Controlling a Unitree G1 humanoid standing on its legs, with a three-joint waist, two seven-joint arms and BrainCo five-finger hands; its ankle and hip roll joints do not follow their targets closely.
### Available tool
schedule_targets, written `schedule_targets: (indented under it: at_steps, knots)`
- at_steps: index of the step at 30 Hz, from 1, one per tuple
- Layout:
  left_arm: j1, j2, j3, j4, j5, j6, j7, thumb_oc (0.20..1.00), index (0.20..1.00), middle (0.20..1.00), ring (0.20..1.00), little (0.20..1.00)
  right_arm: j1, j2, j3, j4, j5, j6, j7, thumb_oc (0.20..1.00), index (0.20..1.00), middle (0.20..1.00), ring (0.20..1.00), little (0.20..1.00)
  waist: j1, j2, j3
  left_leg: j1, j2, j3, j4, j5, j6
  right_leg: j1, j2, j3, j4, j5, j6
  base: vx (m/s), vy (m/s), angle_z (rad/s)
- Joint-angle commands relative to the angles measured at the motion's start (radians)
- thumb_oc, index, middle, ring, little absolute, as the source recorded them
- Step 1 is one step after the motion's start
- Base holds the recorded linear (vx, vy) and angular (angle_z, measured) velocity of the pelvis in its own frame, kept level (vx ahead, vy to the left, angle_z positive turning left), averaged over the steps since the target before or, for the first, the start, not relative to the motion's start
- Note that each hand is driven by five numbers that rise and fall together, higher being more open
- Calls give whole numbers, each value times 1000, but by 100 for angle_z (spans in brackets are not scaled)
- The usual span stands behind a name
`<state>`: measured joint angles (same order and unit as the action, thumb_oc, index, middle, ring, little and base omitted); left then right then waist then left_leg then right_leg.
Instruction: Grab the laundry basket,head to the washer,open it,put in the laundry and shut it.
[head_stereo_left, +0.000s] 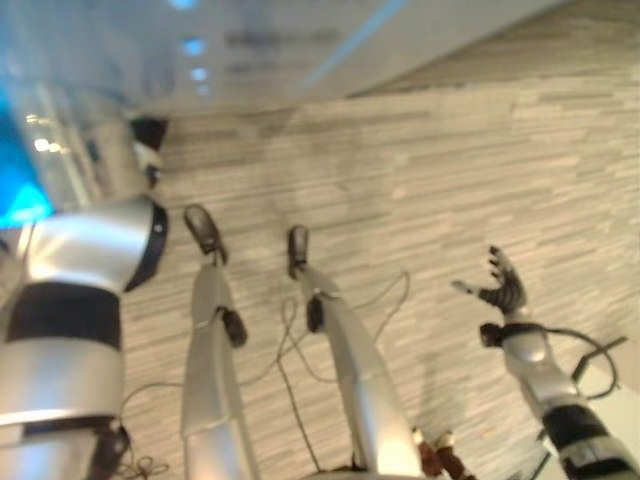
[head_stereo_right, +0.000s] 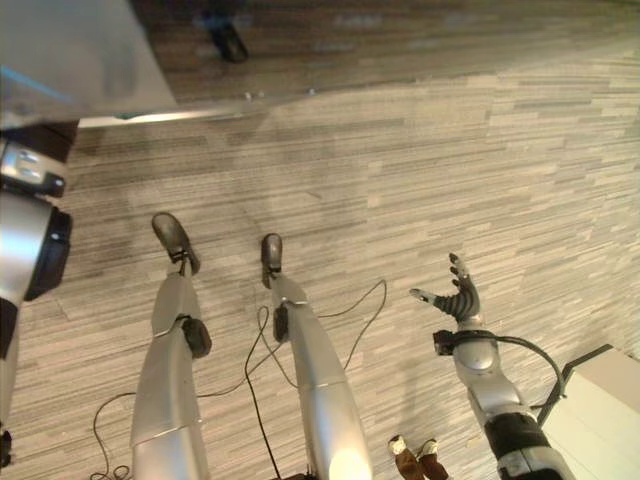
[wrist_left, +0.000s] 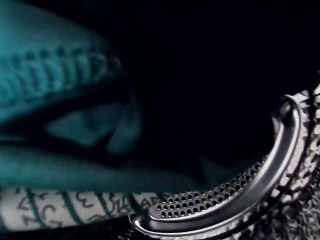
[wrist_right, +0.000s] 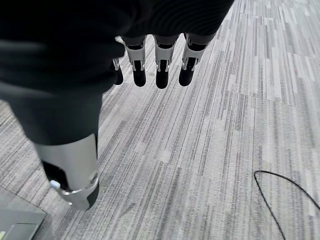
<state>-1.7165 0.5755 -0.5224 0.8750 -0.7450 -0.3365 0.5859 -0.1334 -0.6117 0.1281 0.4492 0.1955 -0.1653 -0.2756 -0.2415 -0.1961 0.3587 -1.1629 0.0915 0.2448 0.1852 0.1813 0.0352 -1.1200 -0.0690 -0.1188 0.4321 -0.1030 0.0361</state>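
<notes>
Teal laundry (wrist_left: 55, 75) lies bunched in the dark washer drum, over a white cloth with a green print (wrist_left: 60, 207). The drum's perforated metal wall and a curved metal rib (wrist_left: 235, 192) show beside them. In the left eye view my left arm reaches up and left to the washer (head_stereo_left: 70, 140), where a patch of teal (head_stereo_left: 20, 195) shows; the hand itself is hidden there. My right hand (head_stereo_left: 503, 285) hangs low at my right side over the carpet, open, its fingers (wrist_right: 159, 67) straight and holding nothing.
Striped grey carpet (head_stereo_right: 430, 170) spreads in front and to the right. A white panel on a black frame (head_stereo_right: 600, 400) stands at the lower right, close to my right arm. The washer's pale front (head_stereo_left: 300, 50) runs across the top left.
</notes>
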Motion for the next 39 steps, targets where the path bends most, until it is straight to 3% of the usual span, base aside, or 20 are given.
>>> schedule_targets:
  at_steps: [1, 7, 13, 14, 15, 21, 33, 39]
  knots:
    - [-243, 8, -2, -32, 100, -36, 6, 200, 200, 200, 200, 200, 119, -101, -79, -11, -11, -2, -2, 1000, 1000, 1000, 1000, 1000, -49, 27, -131, -24, -17, -40, 85, -184, -4, 340, 57, -33, -193, -87, -6, 22, 13, -3]
    - [-217, -19, 29, -29, 94, -33, 22, 200, 200, 200, 200, 200, 122, -123, -68, -43, -16, -10, 3, 1000, 1000, 1000, 1000, 1000, -53, 24, -121, -24, -20, -39, 84, -189, -2, 328, 60, -29, -185, -90, -9, 0, 0, 0]
    - [-263, -28, 45, 53, -9, -37, -5, 200, 200, 200, 200, 200, 141, -168, -101, -112, -23, -13, -5, 1000, 1000, 1000, 1000, 1000, -78, 21, -120, -35, -18, -36, 78, -193, -4, 309, 64, -21, -189, -78, -3, 4, 3, -1]
    - [-266, -27, 44, 57, -13, -38, -9, 426, 426, 426, 426, 426, 145, -168, -104, -117, -24, -12, -5, 1000, 1000, 1000, 1000, 1000, -78, 21, -120, -36, -17, -35, 79, -193, -4, 308, 64, -20, -190, -76, -3, 16, 18, -5]
    - [-270, -5, 32, 25, -34, -64, -30, 1000, 1000, 1000, 1000, 1000, 169, -174, -118, -122, -33, -14, -5, 1000, 1000, 1000, 1000, 1000, -88, 19, -122, -41, -18, -36, 82, -196, -5, 311, 64, -16, -199, -66, 7, 11, 14, -10]
    - [-162, -14, 86, -68, -140, -130, -89, 1000, 1000, 1000, 1000, 1000, 235, -147, -157, -82, -35, 5, -9, 1000, 1000, 1000, 1000, 1000, -84, 25, -139, -50, -29, -35, 91, -211, 5, 333, 59, -6, -223, -57, 12, 9, -1, -7]
    - [-99, -32, 108, -96, -128, -128, -99, 1000, 1000, 1000, 1000, 1000, 218, -178, -106, -36, -51, -8, 15, 1000, 1000, 1000, 1000, 1000, -69, 24, -133, -30, -42, -31, 74, -212, 10, 325, 70, -6, -217, -67, 2, 0, 0, 0]
    - [-163, -48, 64, 96, -178, -20, -156, 1000, 1000, 1000, 1000, 1000, 209, -197, -116, -36, -45, -3, 18, 1000, 1000, 1000, 1000, 1000, -60, 38, -127, -34, -38, -33, 74, -209, 12, 312, 73, -10, -204, -74, -5, 0, 0, 0]
